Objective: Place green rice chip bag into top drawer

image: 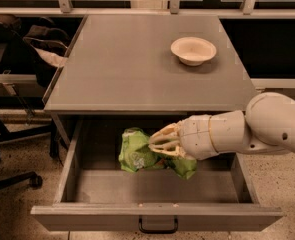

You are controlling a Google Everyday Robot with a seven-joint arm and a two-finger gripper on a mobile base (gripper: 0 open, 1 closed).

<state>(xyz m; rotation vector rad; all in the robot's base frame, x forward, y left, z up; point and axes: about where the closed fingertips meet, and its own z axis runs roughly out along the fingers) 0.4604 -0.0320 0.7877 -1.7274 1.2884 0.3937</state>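
The top drawer (157, 216) stands pulled out under the front edge of the bench (137, 69), its small dark handle (158, 228) facing me. The gripper (159, 143) reaches in from the right side, under the bench's front edge. Its pale fingers (163, 134) look clamped on the upper right part of the green rice chip bag (135, 154). The bag sits inside the drawer, toward the back and roughly midway between its side walls. From here I cannot tell whether its bottom rests on the drawer floor or hangs just above it. The step in hand looks like the release. To do it well, I'd say the bag should be lowered until it lies on the floor of the drawer. The fingers should then part fully before the white arm (247, 131) pulls back. The arm should leave to the right and forward, so the crumpled foil doesn't snag and get dragged over the drawer wall. The bag also wants to lie flat enough to pass under the bench when the drawer shuts. Apart from the bag, I see nothing else in the drawer. The cream bowl (193, 50) near the back right corner of the bench looks to hold nothing.
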